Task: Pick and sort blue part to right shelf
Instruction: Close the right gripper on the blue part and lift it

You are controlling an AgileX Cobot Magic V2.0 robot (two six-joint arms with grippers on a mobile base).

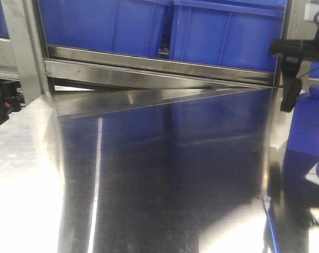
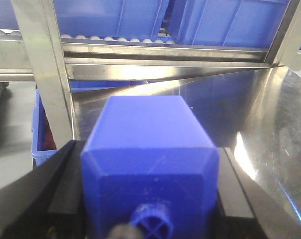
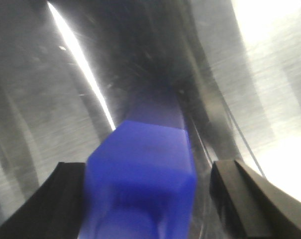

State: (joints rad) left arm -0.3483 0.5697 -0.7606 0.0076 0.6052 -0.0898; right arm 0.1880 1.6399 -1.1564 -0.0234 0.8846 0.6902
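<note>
Left claw (image 2: 149,167): pressed onto a blue part (image 2: 148,124), with a pad against each side and the cap end toward my wrist. The part sits between the pads and faces the front rail of the right shelf (image 2: 165,62), below its blue bins (image 1: 228,31). Right claw (image 3: 148,172): spread around a second blue part (image 3: 140,159), which stands on the surface (image 1: 148,184) at the right. There is a gap at the right pad. This view is blurred.
</note>
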